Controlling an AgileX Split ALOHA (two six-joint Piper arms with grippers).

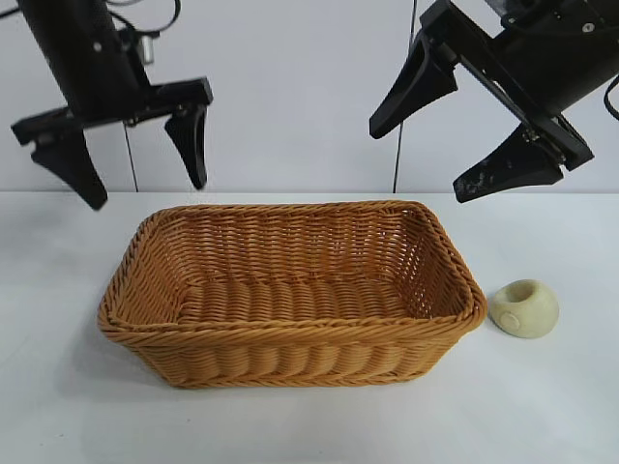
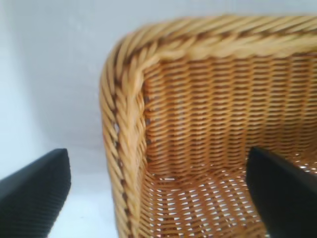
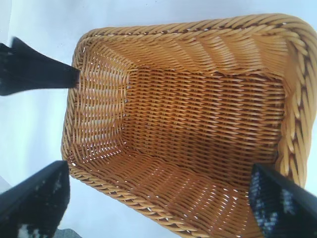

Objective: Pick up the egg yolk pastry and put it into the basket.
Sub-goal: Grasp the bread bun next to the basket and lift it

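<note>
Wicker basket [image 1: 290, 295] mid-table, egg yolk pastry [image 1: 523, 308] beside it, left gripper [image 1: 131, 159] and right gripper [image 1: 455, 126] raised, fingers spread.

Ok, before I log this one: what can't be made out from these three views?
- The egg yolk pastry: only the exterior view shows it; both wrist views frame it out.
- The basket: the near wall hides the front strip of its floor in the exterior view; the left wrist view cuts it to one corner.
- Left gripper and right gripper: both arms run off the top edge of the exterior view.
</note>
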